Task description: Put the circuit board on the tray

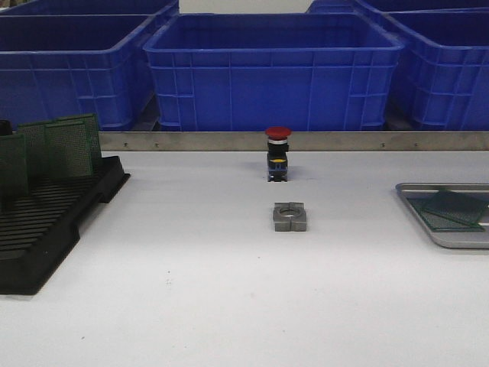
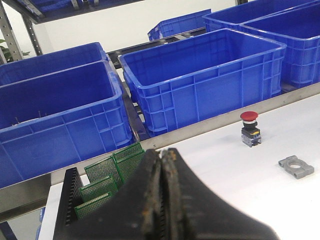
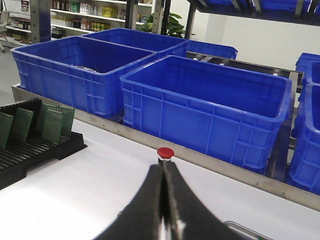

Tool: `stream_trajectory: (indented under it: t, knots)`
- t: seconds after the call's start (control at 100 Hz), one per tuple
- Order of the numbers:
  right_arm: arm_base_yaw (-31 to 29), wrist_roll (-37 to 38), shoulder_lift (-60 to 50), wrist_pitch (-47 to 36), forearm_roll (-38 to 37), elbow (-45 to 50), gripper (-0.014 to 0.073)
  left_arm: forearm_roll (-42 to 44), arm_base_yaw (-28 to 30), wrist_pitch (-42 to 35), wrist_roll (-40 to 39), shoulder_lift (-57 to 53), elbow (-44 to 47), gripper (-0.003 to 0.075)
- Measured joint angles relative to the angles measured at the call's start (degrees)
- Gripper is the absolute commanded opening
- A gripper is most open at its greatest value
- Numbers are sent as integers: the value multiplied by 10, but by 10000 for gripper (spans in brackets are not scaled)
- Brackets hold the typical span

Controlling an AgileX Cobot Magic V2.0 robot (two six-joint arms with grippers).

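Several green circuit boards stand upright in a black slotted rack at the table's left; they also show in the left wrist view and the right wrist view. A silver-grey tray at the right edge holds two green boards; its corner shows in the right wrist view. My left gripper is shut and empty, raised near the rack. My right gripper is shut and empty, raised over the table. Neither gripper shows in the front view.
A red-capped push button stands at mid-table, with a grey metal block with a hole in front of it. Large blue plastic bins line the back behind a metal rail.
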Motion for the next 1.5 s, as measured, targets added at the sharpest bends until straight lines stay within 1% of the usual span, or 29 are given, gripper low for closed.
stream_trajectory:
  t: [0.44,0.64,0.72,0.79,0.86,0.91,0.98,1.05,1.1,1.15,1.18,1.24,1.33,1.5]
  knots:
    - [0,0,0,71,0,0,-62,0,0,0,0,0,0,-20]
    - [0,0,0,87,0,0,-62,0,0,0,0,0,1,-20]
    - [0,0,0,92,0,0,-62,13,0,-15,-9,0,9,-20]
    - [0,0,0,94,-1,0,-62,56,0,-34,-64,0,23,-20]
    - [0,0,0,98,-1,0,-62,124,0,-54,-169,-1,45,-20]
    - [0,0,0,99,-1,0,-62,193,1,-65,-265,-8,64,-20]
    - [0,0,0,99,-1,0,-62,274,5,-79,-371,-21,92,-20]
    - [0,0,0,99,-2,0,-62,338,14,-98,-449,-38,122,-20]
    - [0,0,0,100,-2,0,-62,371,20,-108,-489,-53,147,-20]
    - [0,0,0,101,-2,0,-62,394,24,-111,-516,-70,165,-20]
    - [0,0,0,101,-2,0,-62,403,27,-102,-526,-79,165,-20]
    - [0,0,0,103,-3,0,-62,416,28,-109,-541,-89,165,-20]
    - [0,0,0,105,-5,0,-62,435,29,-101,-547,-89,165,-20]
    - [0,0,0,108,-5,1,-62,443,29,-103,-552,-89,165,-20]
